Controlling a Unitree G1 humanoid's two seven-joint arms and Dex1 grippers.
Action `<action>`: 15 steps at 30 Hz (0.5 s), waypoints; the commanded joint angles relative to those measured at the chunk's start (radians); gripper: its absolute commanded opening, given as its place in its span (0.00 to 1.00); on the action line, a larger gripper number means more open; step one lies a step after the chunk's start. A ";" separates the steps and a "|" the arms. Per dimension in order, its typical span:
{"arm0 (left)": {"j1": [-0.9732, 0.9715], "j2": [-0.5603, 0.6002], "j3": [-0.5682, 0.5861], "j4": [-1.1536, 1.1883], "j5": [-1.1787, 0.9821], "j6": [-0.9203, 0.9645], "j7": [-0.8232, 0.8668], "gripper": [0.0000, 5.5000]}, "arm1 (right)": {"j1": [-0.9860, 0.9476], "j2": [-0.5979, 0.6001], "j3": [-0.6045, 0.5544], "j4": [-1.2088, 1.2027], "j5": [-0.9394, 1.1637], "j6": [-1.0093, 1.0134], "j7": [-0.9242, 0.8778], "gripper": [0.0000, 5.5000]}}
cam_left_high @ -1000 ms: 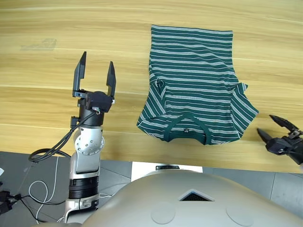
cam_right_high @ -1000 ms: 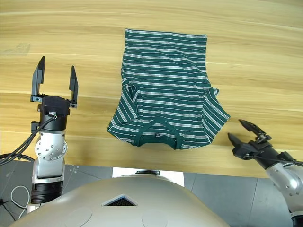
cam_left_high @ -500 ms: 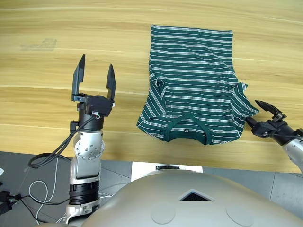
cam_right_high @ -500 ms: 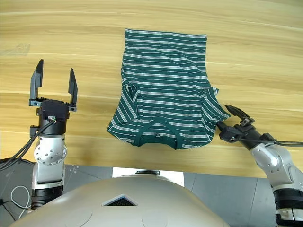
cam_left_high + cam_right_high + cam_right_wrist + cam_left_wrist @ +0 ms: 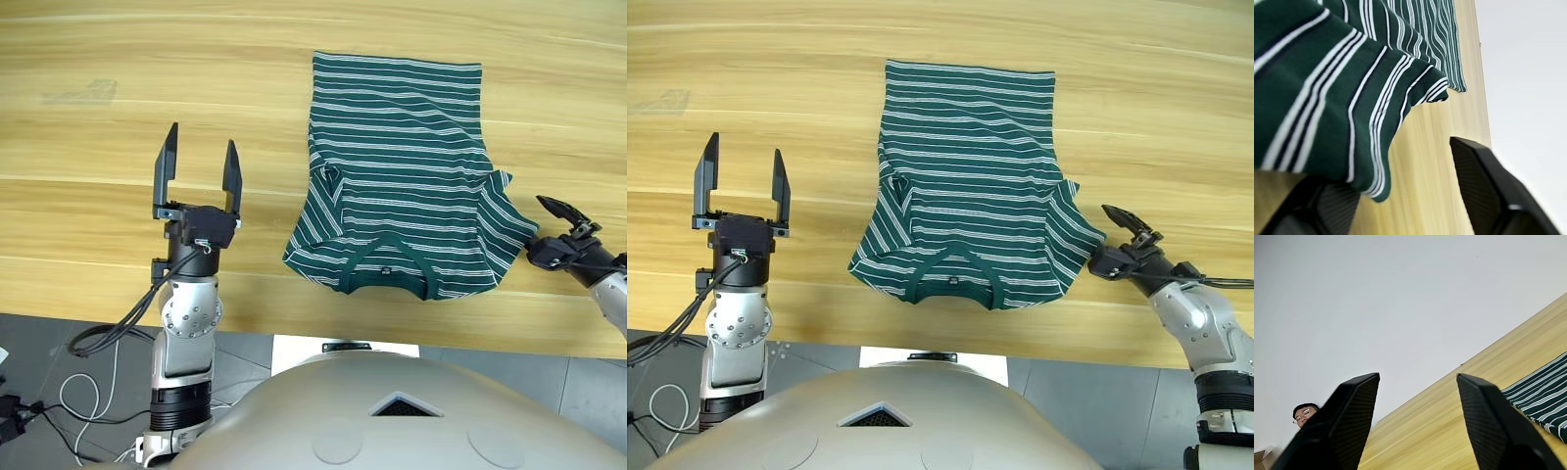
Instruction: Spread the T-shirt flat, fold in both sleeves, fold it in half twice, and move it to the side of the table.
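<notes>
While my left end effector [image 5: 201, 149] points roughly level, tilted slightly up, fingers spread, well left of the striped green T-shirt [image 5: 397, 186] lying on the wooden tabletop [image 5: 98, 49], my right end effector [image 5: 545, 231] gapes around its right sleeve [image 5: 505, 211] hem.

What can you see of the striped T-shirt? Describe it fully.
The T-shirt is dark green cloth with thin white stripes, lying mostly flat on the wooden table, collar towards the robot, hem away. Its left-side sleeve is folded inward; the right-side sleeve sticks out, its edge between the open right gripper fingers.
</notes>
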 commanded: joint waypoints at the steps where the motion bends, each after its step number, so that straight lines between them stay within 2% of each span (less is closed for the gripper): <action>1: 0.001 -0.001 -0.005 0.018 0.012 -0.003 0.005 0.54 | 0.008 -0.030 0.014 0.015 -0.015 -0.011 0.012 0.40; 12: 0.013 -0.009 -0.006 0.026 0.015 -0.011 0.013 0.54 | -0.003 -0.033 0.024 0.021 -0.003 -0.015 0.015 0.03; 15: 0.014 -0.008 -0.007 0.029 0.016 -0.015 0.015 0.54 | -0.006 -0.033 0.022 0.019 0.000 -0.010 0.014 0.00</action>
